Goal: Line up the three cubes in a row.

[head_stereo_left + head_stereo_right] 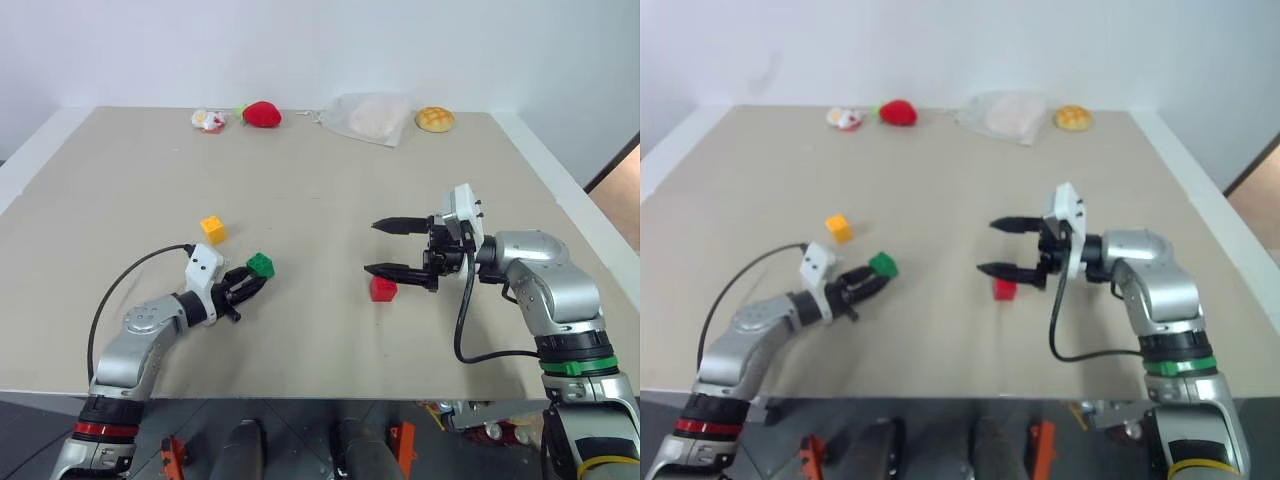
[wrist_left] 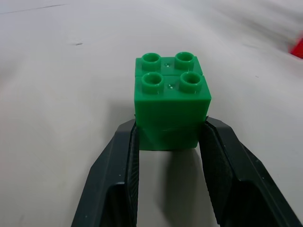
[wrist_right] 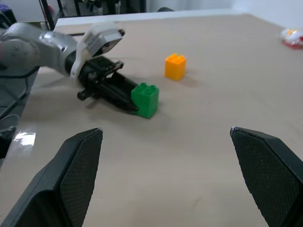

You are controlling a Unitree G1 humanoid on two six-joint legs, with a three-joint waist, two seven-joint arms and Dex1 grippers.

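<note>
My left gripper (image 1: 252,280) is shut on the green cube (image 1: 260,265), its two black fingers (image 2: 128,161) pressing the cube's lower sides; the studs face up. The yellow-orange cube (image 1: 213,229) sits on the table just beyond and to the left of it. The red cube (image 1: 382,289) lies near the table's middle, right under the lower finger of my right gripper (image 1: 381,248), which hovers open and points left. In the right wrist view the green cube (image 3: 145,100) and the yellow-orange cube (image 3: 175,66) lie ahead between the wide-apart fingers.
Along the table's far edge lie a red strawberry toy (image 1: 261,114), a small white and red item (image 1: 208,121), a clear plastic bag (image 1: 370,118) and a tan bread bun (image 1: 434,119). The tan table (image 1: 320,190) ends in white borders on both sides.
</note>
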